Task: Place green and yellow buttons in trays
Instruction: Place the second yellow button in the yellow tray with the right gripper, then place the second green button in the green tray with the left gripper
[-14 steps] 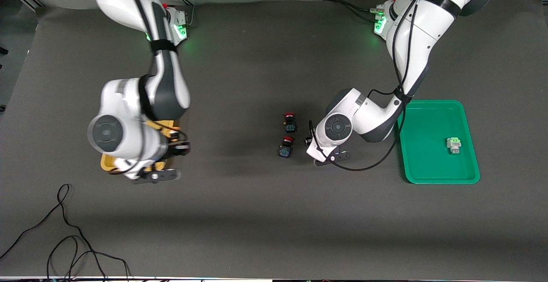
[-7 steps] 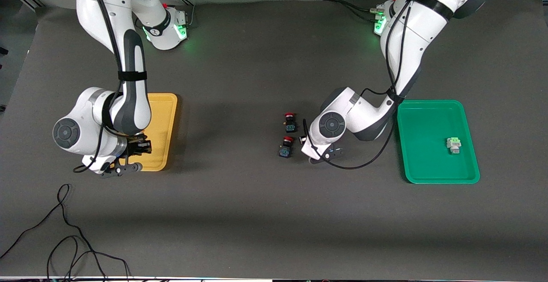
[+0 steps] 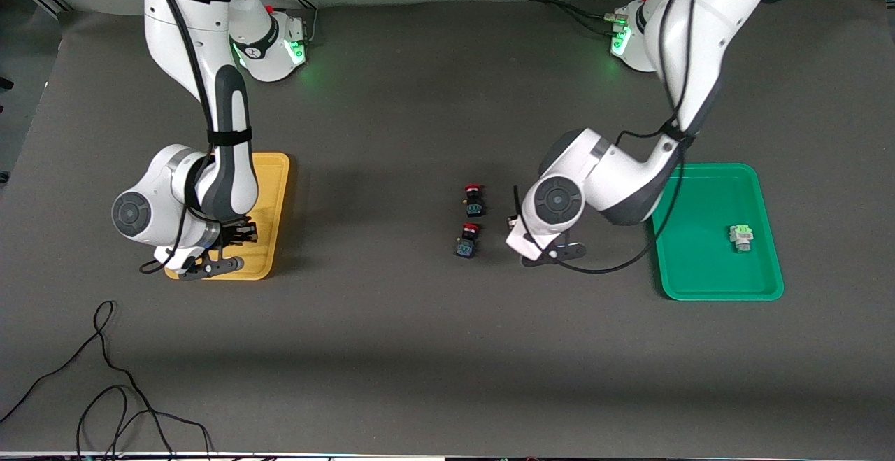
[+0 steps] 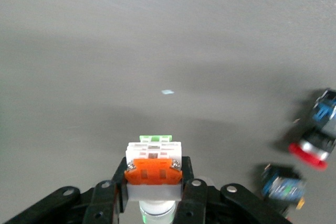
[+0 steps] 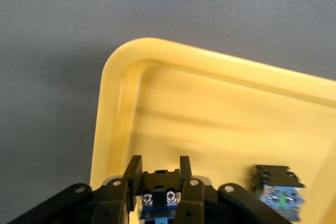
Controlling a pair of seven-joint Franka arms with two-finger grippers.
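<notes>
Left gripper [image 4: 155, 192] is clamping a white-bodied button [image 4: 154, 170] w/ an orange-red face, fingers [image 4: 122, 190] pinching it on both sides; green bit is showing at the body's outer end. In front view left gripper [image 3: 542, 247] is hanging over bare mat, between the two red-capped switches and the green tray [image 3: 699, 286], arm coming from its base at the top. Red-capped switch #1 [image 3: 473, 199] is sitting farther from front cam, red-capped switch #2 [image 3: 467, 239] nearer, both close together on the mat, just beside the gripper toward the right arm's end. Same pair is showing in left wrist view, blurred.

Right gripper [image 5: 156, 203] is closed on a dark-bodied button [image 5: 157, 195], blue part and two screws showing between the fingers; cap colour can't tell. It's hovering over the yellow tray [image 5: 113, 108], near a corner. In front view right gripper [image 3: 210, 261] is over the end of the yellow tray [image 3: 273, 167] nearer to front cam. Another dark button [image 5: 277, 192] w/ blue body is lying in the yellow tray, just beside the gripper.

Green tray is holding one white-bodied button w/ light-green face [image 3: 740, 236], lying toward the tray's outer long side. Trays are sitting well apart, each at its own arm's end.
</notes>
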